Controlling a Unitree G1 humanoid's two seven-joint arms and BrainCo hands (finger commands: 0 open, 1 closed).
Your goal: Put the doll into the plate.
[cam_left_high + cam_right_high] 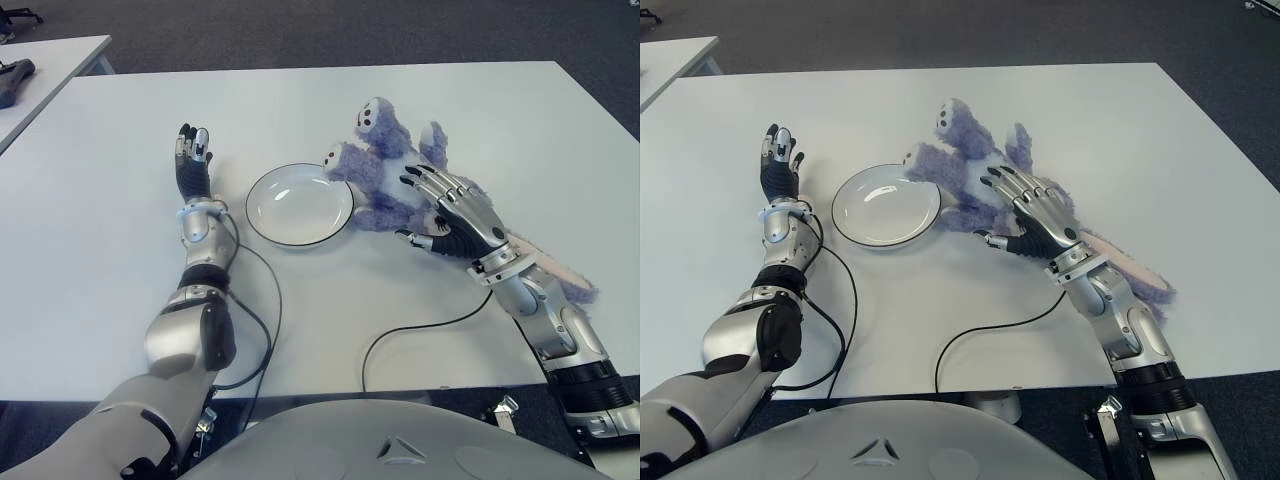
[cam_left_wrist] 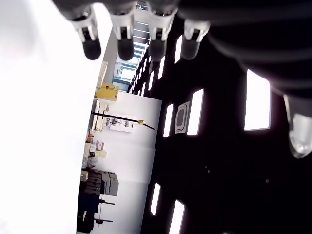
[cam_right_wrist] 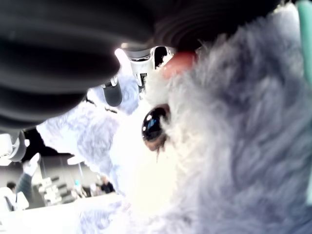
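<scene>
A fluffy purple doll (image 1: 383, 175) with a white face lies on the white table (image 1: 90, 250), just right of the plate. One of its paws reaches over the rim of the round white plate (image 1: 297, 206), which holds nothing else. My right hand (image 1: 448, 212) is spread over the doll's body, fingers extended and not closed around it. In the right wrist view, the doll's fur and a black eye (image 3: 155, 124) fill the frame right under the palm. My left hand (image 1: 194, 165) shows left of the plate, fingers straight and holding nothing.
A black cable (image 1: 425, 328) curls across the table toward the front edge, and another runs along my left arm. A second table (image 1: 45, 65) with a dark object (image 1: 14, 80) stands at the far left. The doll's pink part (image 1: 562, 277) lies under my right forearm.
</scene>
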